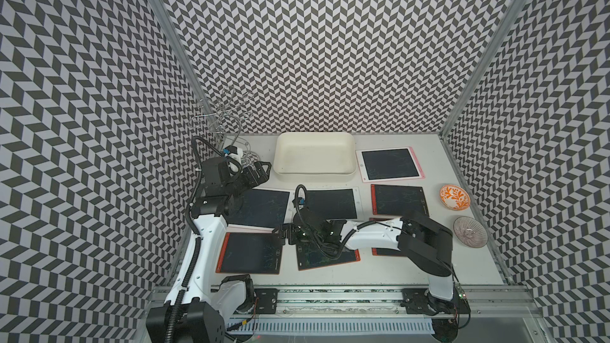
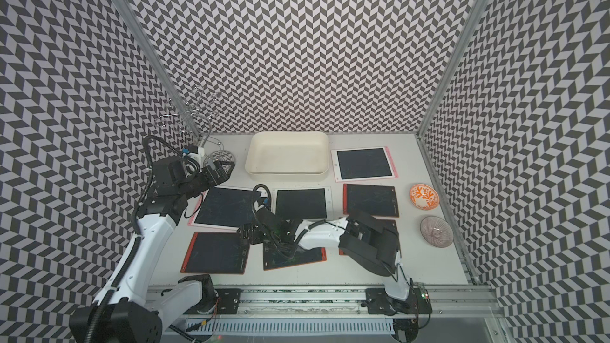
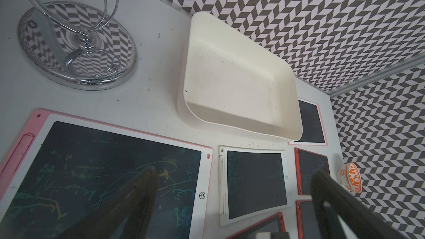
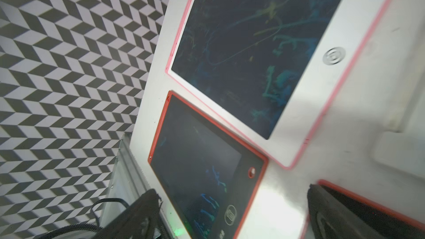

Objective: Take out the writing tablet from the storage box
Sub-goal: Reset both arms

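Note:
The storage box [image 1: 315, 156] [image 2: 287, 156] [image 3: 239, 81] is a cream-white tub at the back of the table, and its inside shows bare. Several writing tablets lie flat on the table outside it, among them a pink-framed one [image 1: 389, 163] to its right and a large pink-framed one [image 1: 260, 207] [image 3: 110, 171] [image 4: 253, 49]. My left gripper [image 1: 260, 173] [image 2: 221, 171] [image 3: 234, 171] is open just left of the box, holding nothing. Lower down, my right gripper [image 1: 280, 232] [image 2: 246, 234] [image 4: 233, 189] is open and empty, between two red-framed tablets [image 1: 249, 252] [image 4: 202, 164] [image 1: 325, 255].
A chrome wire stand [image 1: 224, 113] [image 3: 76, 44] rises at the back left corner. An orange patterned bowl [image 1: 455, 196] [image 3: 349, 178] and a clear ribbed bowl [image 1: 470, 230] sit at the right edge. Patterned walls close three sides. A metal rail [image 1: 330, 295] runs along the front.

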